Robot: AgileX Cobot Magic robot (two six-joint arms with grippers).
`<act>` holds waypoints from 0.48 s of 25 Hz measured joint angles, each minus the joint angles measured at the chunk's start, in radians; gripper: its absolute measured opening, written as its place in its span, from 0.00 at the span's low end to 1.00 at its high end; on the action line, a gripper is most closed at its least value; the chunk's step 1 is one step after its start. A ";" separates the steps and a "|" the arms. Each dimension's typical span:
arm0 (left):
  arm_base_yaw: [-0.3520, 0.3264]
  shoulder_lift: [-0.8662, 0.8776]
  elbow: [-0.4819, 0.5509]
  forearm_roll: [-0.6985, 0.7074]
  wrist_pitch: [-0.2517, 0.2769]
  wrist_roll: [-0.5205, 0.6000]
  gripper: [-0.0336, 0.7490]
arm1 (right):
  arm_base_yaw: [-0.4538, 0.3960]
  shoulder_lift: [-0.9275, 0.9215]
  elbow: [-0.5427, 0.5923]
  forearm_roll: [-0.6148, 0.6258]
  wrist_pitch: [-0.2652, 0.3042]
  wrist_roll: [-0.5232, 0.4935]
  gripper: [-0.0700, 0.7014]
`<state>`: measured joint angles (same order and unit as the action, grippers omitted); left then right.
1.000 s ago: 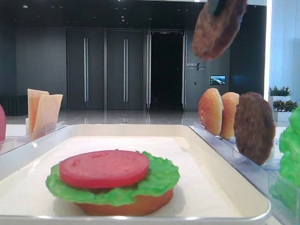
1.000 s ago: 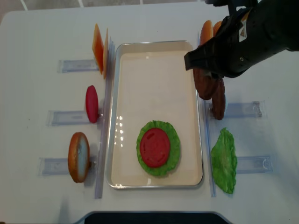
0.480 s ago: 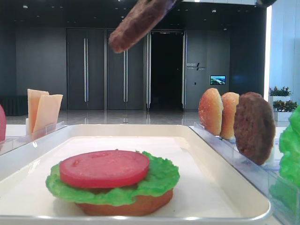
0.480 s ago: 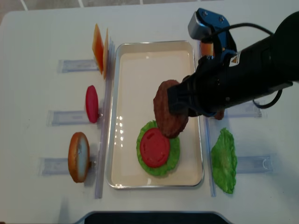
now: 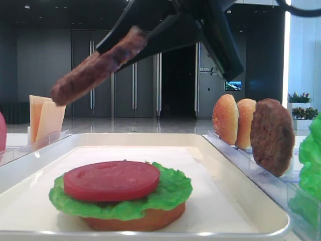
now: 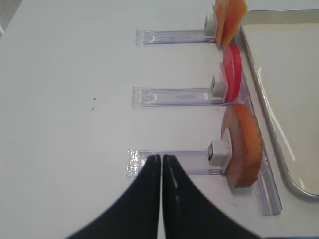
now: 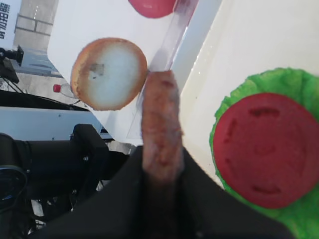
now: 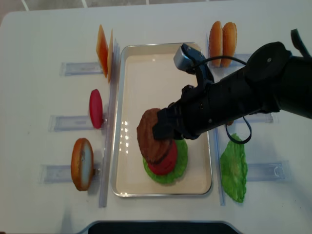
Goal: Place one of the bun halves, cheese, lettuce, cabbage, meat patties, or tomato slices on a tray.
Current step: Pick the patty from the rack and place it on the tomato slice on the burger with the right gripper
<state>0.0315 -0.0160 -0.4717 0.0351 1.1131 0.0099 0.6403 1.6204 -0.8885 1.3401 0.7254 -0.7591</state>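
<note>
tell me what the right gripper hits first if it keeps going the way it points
Probably the tray floor left of the tomato slice, patty edge first; depth is unclear, so it might clip the tomato.

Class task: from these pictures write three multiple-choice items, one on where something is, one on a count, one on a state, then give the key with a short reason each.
1. Where is the meat patty that the right gripper holds?
A. In the air over the tray
B. Flat on the table by the cheese
C. In the rack by the loose lettuce

2. How many bun halves stand in the rack behind the right arm?
A. One
B. Two
C. Four

3. How is the left gripper?
A. Wide open
B. Shut on a tomato slice
C. Shut, holding nothing

Key: 1 A, the patty hangs tilted above the tray, clear of the tomato slice. 2 B, two orange rounds stand side by side. 3 C, its fingers meet over the bare table.
</note>
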 joint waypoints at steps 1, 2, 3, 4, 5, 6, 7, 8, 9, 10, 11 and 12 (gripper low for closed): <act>0.000 0.000 0.000 0.000 0.000 0.000 0.04 | 0.000 0.021 0.000 0.012 0.010 -0.013 0.26; 0.000 0.000 0.000 0.000 0.000 0.000 0.04 | 0.000 0.037 0.000 0.020 0.017 -0.026 0.26; 0.000 0.000 0.000 0.000 0.000 0.000 0.04 | 0.000 0.054 0.000 0.023 0.022 -0.039 0.26; 0.000 0.000 0.000 0.000 0.000 0.000 0.04 | 0.000 0.069 0.000 0.027 0.026 -0.048 0.26; 0.000 0.000 0.000 0.000 0.000 0.000 0.04 | 0.000 0.080 0.000 0.031 0.027 -0.055 0.26; 0.000 0.000 0.000 0.000 0.000 0.000 0.04 | 0.000 0.091 0.000 0.036 0.027 -0.065 0.26; 0.000 0.000 0.000 0.000 0.000 0.000 0.04 | 0.000 0.104 0.000 0.041 0.027 -0.074 0.26; 0.000 0.000 0.000 0.000 0.000 0.000 0.04 | 0.000 0.113 0.000 0.043 0.027 -0.078 0.26; 0.000 0.000 0.000 0.000 0.000 0.000 0.04 | -0.001 0.123 0.000 0.043 0.028 -0.081 0.26; 0.000 0.000 0.000 0.000 0.000 0.000 0.04 | -0.002 0.131 0.000 0.043 0.030 -0.090 0.26; 0.000 0.000 0.000 0.000 0.000 0.000 0.04 | -0.003 0.140 0.000 0.044 0.030 -0.099 0.26; 0.000 0.000 0.000 0.000 0.000 0.000 0.04 | -0.007 0.148 0.000 0.046 0.031 -0.110 0.26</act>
<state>0.0315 -0.0160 -0.4717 0.0351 1.1131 0.0099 0.6336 1.7680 -0.8885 1.3856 0.7569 -0.8692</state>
